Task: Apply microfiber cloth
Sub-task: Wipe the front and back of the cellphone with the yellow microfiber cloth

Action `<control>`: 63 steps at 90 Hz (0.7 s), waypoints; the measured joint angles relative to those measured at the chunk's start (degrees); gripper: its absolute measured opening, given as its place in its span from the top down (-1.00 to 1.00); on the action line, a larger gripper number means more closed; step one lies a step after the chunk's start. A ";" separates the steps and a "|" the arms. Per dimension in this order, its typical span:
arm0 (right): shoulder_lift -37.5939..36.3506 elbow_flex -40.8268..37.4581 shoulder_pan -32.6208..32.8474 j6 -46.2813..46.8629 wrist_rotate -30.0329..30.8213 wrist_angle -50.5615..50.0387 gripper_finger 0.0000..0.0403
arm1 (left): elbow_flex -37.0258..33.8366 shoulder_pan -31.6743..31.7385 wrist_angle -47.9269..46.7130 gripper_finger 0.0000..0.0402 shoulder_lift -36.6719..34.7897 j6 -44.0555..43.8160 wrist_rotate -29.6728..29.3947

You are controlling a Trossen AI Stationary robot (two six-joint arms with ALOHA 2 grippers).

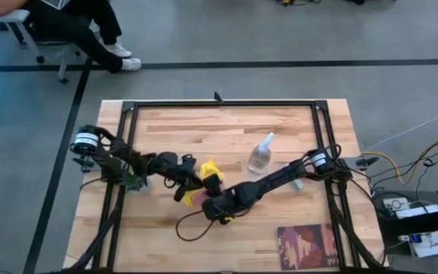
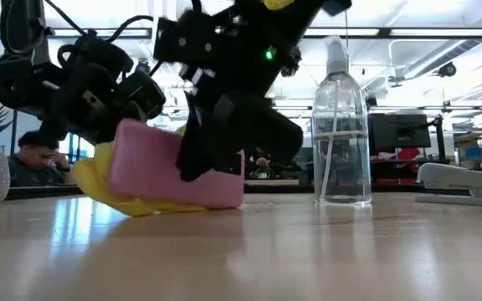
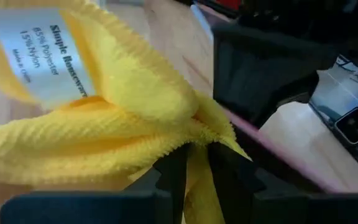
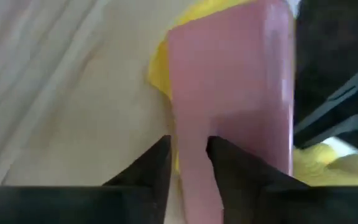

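While both arms meet near the middle of the wooden table (image 1: 226, 129), the microfiber cloth (image 1: 208, 170) sits bunched between them, just beside the clear spray bottle (image 1: 261, 154) on the side toward the left arm. The left gripper (image 3: 194, 171) is clamped on a fold of that bright yellow cloth: in the left wrist view its two dark fingers (image 3: 173, 177) pinch the ribbed fabric, and a white label (image 3: 45, 53) sewn to the cloth shows printed text beyond them. The right gripper (image 4: 188, 158) is closed on a flat pink slab, seemingly a phone in a pink case (image 2: 174, 171); in the right wrist view its fingers (image 4: 157, 162) grip the pink edge, with yellow fabric showing on both sides of the slab. From table height the pink case stands tilted, one long edge on the tabletop, and the cloth (image 2: 107, 188) is pressed against and under it on the side away from the spray bottle (image 2: 340, 125), touching the wood. The bottle stands upright, apart from the pink case, with liquid in its lower part. Well away from the bottle, near the table's front edge on the right arm's side, lies a dark reddish printed card or booklet (image 1: 307, 246). Beyond the table, far from the bottle, a seated person's legs and white shoe (image 1: 120, 53) show on the floor.
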 joint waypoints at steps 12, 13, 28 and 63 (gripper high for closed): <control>-0.04 0.07 0.30 0.69 0.12 -0.88 0.30 | 0.56 0.02 -0.52 0.71 0.00 0.47 -0.07; -0.04 0.10 0.36 0.68 0.16 -1.10 0.29 | 0.61 0.02 -0.59 0.71 0.00 0.56 -0.12; -0.22 0.24 0.82 2.76 -0.67 -2.27 0.21 | 0.74 -0.02 -1.54 0.71 0.00 1.39 -0.08; -0.24 -3.04 0.62 8.01 -1.39 -2.49 0.22 | 0.70 -0.07 -2.35 0.71 0.02 1.73 -0.04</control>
